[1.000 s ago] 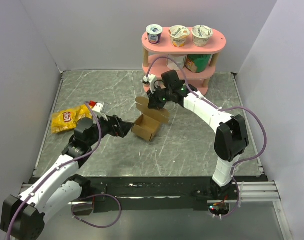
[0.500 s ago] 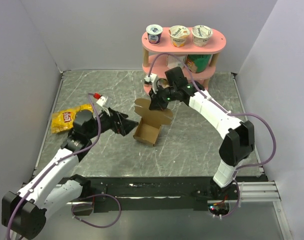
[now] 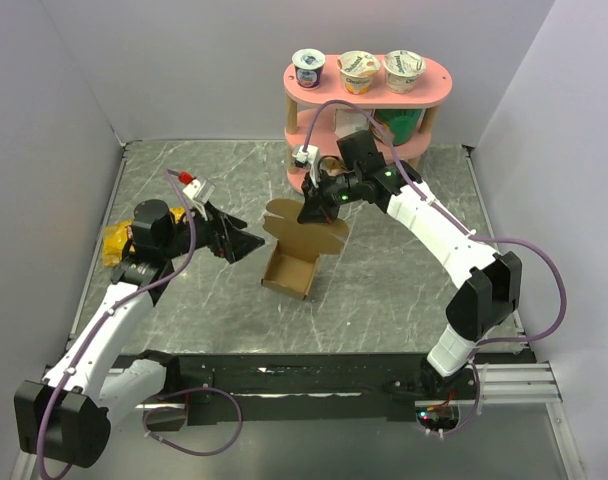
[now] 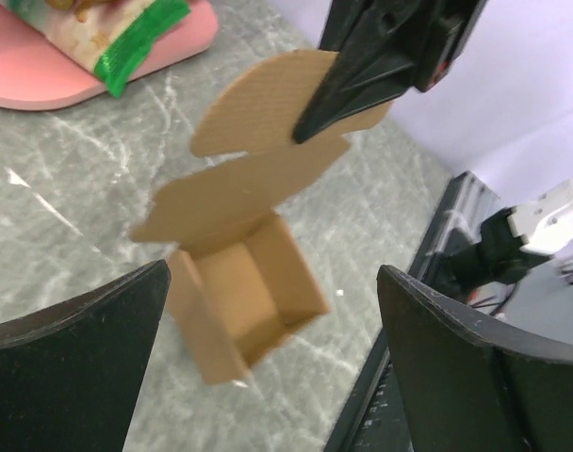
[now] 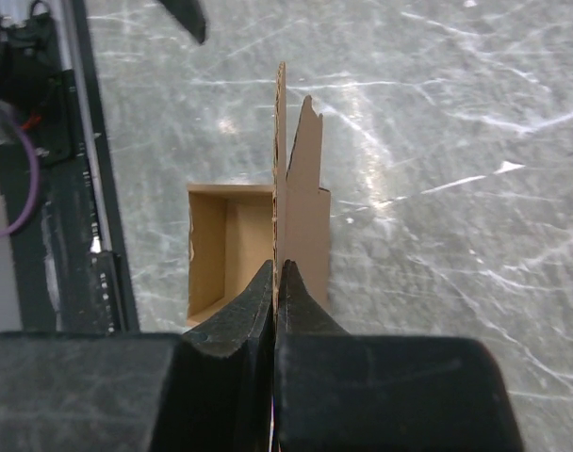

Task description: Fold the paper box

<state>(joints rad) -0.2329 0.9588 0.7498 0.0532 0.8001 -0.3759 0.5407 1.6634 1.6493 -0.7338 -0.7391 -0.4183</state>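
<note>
Currently right pincer (image 3: 310,210) pinches the paper box (image 3: 288,272) by its lid flap; left pincer (image 3: 246,243) spread wide, box just ahead, untouched.

White tubular arm links (image 3: 104,330) are joined by black motor joints (image 3: 487,300); purple cables (image 3: 561,290) are looped alongside, and black wedge-shaped fingers (image 4: 70,377) are fitted.

No legible text, cup labels (image 3: 359,66) too small to read

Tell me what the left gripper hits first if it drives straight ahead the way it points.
Probably the paper box: its open body lies dead ahead of the left gripper, though the gap is hard to judge.
</note>
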